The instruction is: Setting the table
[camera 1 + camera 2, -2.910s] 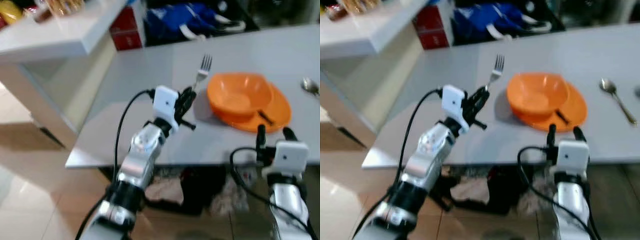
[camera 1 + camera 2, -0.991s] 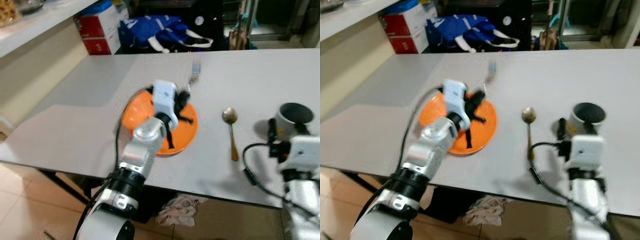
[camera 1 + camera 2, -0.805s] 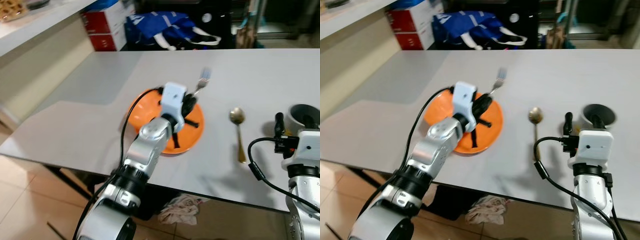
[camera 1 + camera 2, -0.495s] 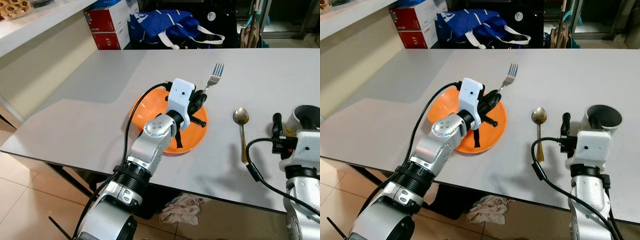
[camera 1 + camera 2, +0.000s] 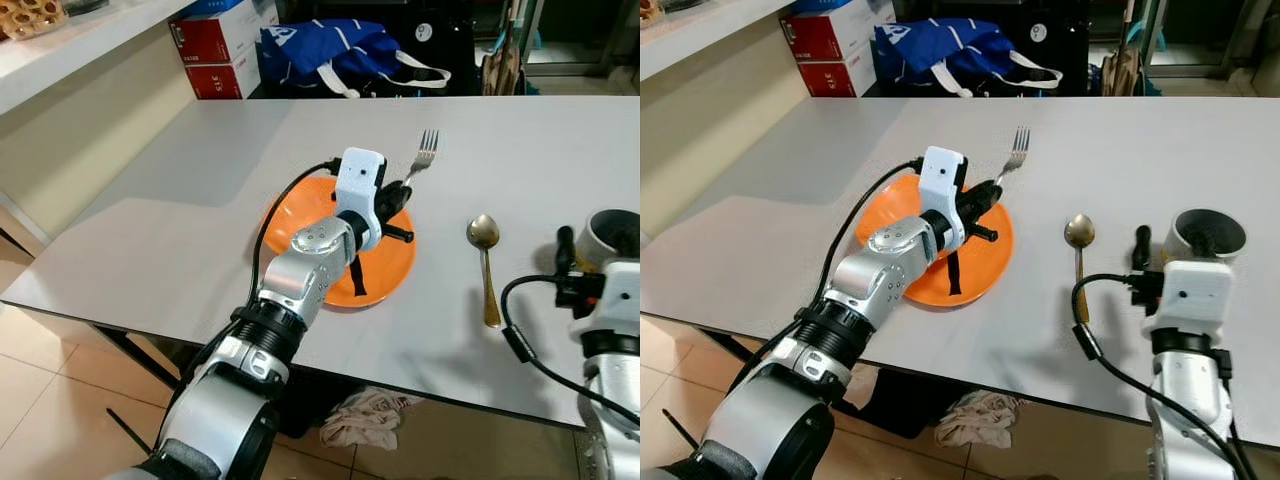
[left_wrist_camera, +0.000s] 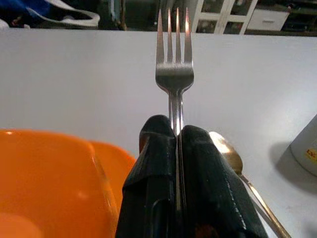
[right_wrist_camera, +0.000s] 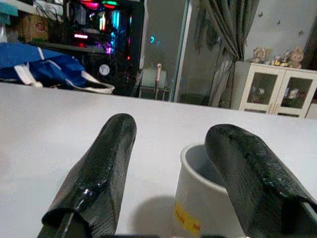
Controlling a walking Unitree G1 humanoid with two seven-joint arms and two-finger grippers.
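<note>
A: left side status?

B: left gripper (image 5: 398,193) pinching the fork (image 5: 424,153) by its handle; fingers (image 6: 153,173) pressed together on the stem, tines sticking out past the tips, pointing away from the robot; fork held in the air over the far right rim of the orange plate (image 5: 385,278); an orange bowl (image 6: 44,183) sits on that plate, just beside the gripper in the left wrist view.

A: middle and right?

B: gold spoon (image 5: 485,262) lies flat on the table (image 5: 160,230), right of the plate, apart from it, bowl end away from the robot; further right a white mug (image 5: 1205,236), upright, near the table's right side; right gripper (image 5: 1165,245) sits just in front of the mug, fingers (image 7: 99,168) spread, nothing between them; one finger overlaps the mug rim in the right wrist view, contact cannot tell.

A: surface, room?

B: table is plain light grey, matte; tiled floor below, a crumpled cloth (image 5: 368,415) under the near edge; white counter (image 5: 70,45) at far left; behind the table red-and-white boxes (image 5: 222,50) and a blue bag (image 5: 335,55) with white straps; right wrist view shows a dark shelf with coloured lights, a grey curtain and a white glass-front cabinet (image 7: 270,89).

A: any labels?

B: mug has a small yellow sticker (image 7: 187,219) with red print, unreadable; box text too small to read.
</note>
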